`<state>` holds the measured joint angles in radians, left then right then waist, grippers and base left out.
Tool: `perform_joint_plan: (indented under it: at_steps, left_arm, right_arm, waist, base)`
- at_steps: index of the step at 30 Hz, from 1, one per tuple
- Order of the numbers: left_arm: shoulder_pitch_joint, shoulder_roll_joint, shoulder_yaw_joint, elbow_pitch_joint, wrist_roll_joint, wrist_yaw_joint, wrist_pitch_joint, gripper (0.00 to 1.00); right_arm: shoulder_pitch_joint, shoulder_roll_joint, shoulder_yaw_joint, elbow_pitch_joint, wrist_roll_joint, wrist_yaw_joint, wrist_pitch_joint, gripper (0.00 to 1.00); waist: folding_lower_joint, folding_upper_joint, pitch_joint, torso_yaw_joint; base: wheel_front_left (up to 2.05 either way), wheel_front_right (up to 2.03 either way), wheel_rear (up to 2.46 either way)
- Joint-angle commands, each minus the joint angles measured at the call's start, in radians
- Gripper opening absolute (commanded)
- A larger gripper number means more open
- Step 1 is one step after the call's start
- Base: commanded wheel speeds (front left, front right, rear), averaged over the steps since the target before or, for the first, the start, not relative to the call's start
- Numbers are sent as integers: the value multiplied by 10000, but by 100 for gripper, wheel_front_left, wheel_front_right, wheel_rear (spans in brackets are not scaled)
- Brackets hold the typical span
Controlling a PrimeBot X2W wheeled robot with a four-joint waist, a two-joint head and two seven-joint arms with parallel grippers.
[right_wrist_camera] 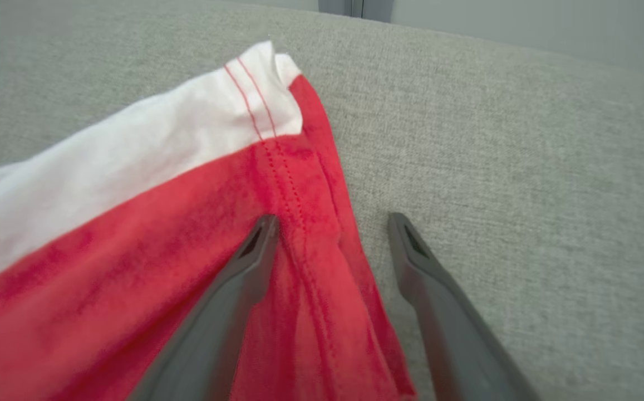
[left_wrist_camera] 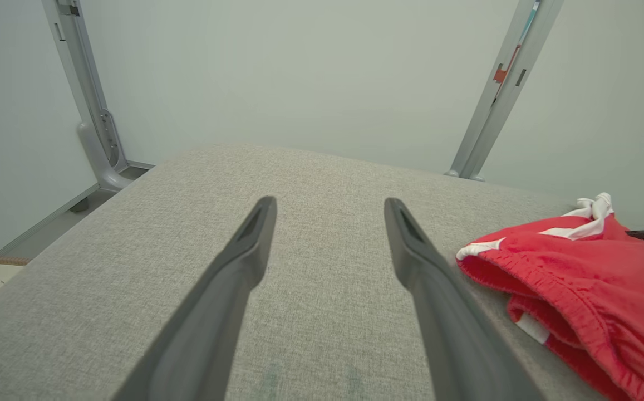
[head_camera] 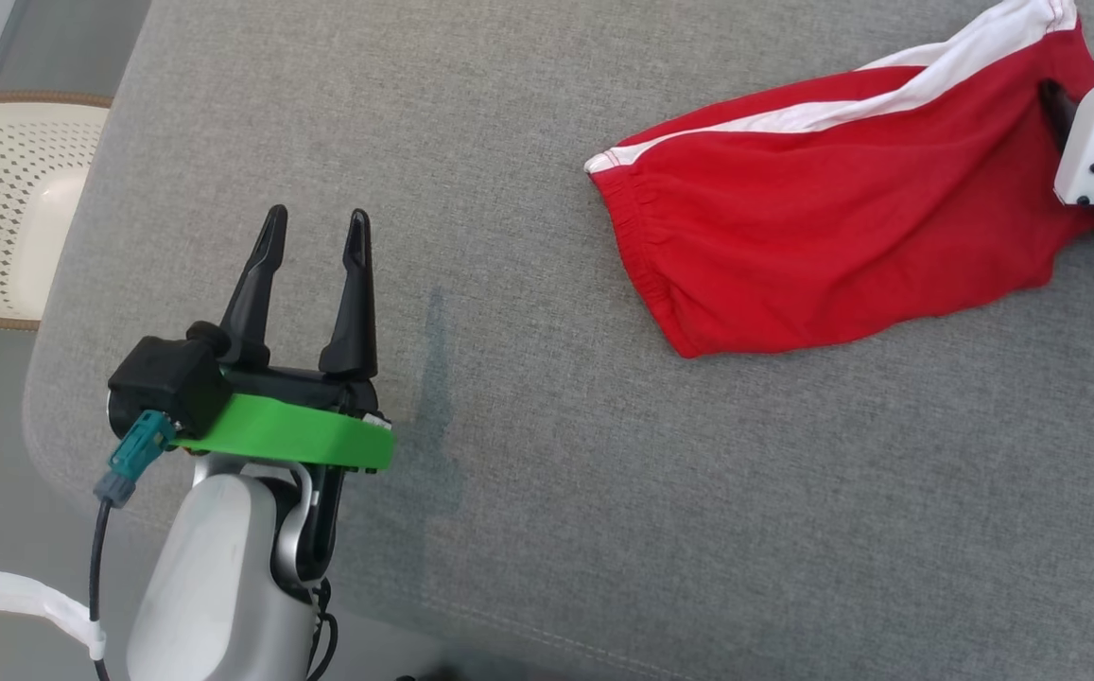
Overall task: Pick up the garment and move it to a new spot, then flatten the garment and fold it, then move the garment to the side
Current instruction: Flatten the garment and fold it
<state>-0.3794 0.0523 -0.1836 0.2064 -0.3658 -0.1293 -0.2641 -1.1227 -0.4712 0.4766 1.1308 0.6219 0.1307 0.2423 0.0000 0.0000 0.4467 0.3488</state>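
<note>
Straddling the garment's [head_camera: 840, 218] hem by the cushion's [head_camera: 603, 473] right edge, right gripper [right_wrist_camera: 333, 223] spread wide, gripping nothing; left gripper [head_camera: 315, 222] spread, empty, near left edge.

Red shorts [head_camera: 830, 227] with a white side stripe are spread flat, slightly rumpled, elastic waistband toward the left.
</note>
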Motion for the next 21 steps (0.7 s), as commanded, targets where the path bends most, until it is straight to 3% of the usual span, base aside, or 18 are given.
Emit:
perform_joint_plan:
  at_steps: [1,2,3,4,12,21]
  left_arm:
    - [-113,-8,-4,8,39,-16,5,100]
    - [-125,-9,-23,17,23,-16,5,100]
    - [-137,-11,-43,23,0,-16,7,100]
    - [-145,-13,-46,20,-2,-16,7,100]
    - [-4,-5,-139,130,73,-13,7,100]
    - [423,216,-83,283,214,-5,5,100]
  right_arm:
    - [363,164,99,347,106,-3,487,100]
    - [427,233,107,405,184,-3,709,73]
    - [475,284,123,418,241,-2,852,29]
    - [537,324,187,336,243,0,916,0]
    - [796,-100,-36,-62,158,-20,-507,0]
    - [1433,-91,-761,247,-117,-13,-2238,0]
  waist:
    - [0,0,43,61]
    - [0,0,33,58]
    - [0,0,21,46]
    - [0,0,-8,14]
    - [0,0,-434,-525]
    - [0,0,-1367,-1486]
  base:
    - [0,0,0]
    - [0,0,0]
    - [0,0,0]
    - [0,0,0]
    - [0,0,0]
    - [0,0,0]
